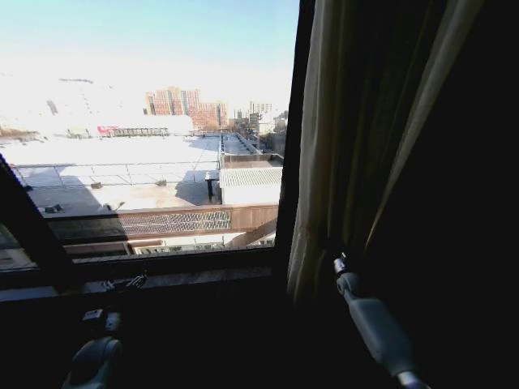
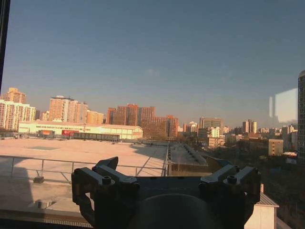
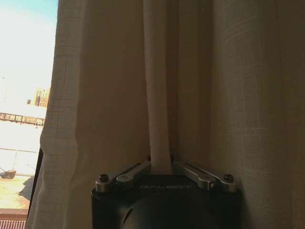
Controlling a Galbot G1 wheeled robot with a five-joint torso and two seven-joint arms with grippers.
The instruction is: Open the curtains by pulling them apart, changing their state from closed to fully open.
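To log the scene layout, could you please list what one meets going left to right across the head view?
Left gripper low by the sill → bare window glass → dark window frame → bunched sheer curtains → right gripper at the curtain.

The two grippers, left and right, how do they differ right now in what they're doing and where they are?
The right gripper is pinched shut on a fold of the curtains, bunched at the window's right side; the left gripper stands open, holding nothing. The right gripper reaches up into the fabric, while the left gripper sits low by the window sill, facing bare glass. Both point toward the window.
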